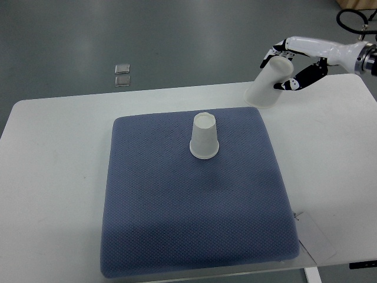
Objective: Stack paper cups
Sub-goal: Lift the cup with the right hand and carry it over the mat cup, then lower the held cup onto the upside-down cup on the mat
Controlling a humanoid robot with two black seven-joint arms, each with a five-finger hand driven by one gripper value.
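Overhead, from the robot's own side:

Worktop (53, 177): white, rounded corners, filling most of the view; grey floor (177, 35) beyond its far edge.

Pad (194, 224): blue-grey, textured, roughly square, lying in the middle of the worktop.

Standing paper cup (204, 137): white, upside down, wide rim down on the pad, narrow base up; set in the far half of the pad, near its centre line; touched by nothing.

Held paper cup (270, 82): white, tilted, base toward the upper right, wide rim toward the lower left; above the worktop's far edge, just past the pad's far right corner; well apart from the standing cup.

Right hand (294, 65): white with black joints, entering from the right edge, fingers (277, 50) curled over the base end of the held cup, thumb beneath it; grasping that cup.

Left arm: nowhere in the picture.

Floor items: two small clear squares (122, 75) lying one behind the other, beyond the worktop on the left.

Near right corner: thin translucent sheet (315, 236) lying beside the pad's edge.

Upper right corner: black cable (353, 20) looping above the arm.
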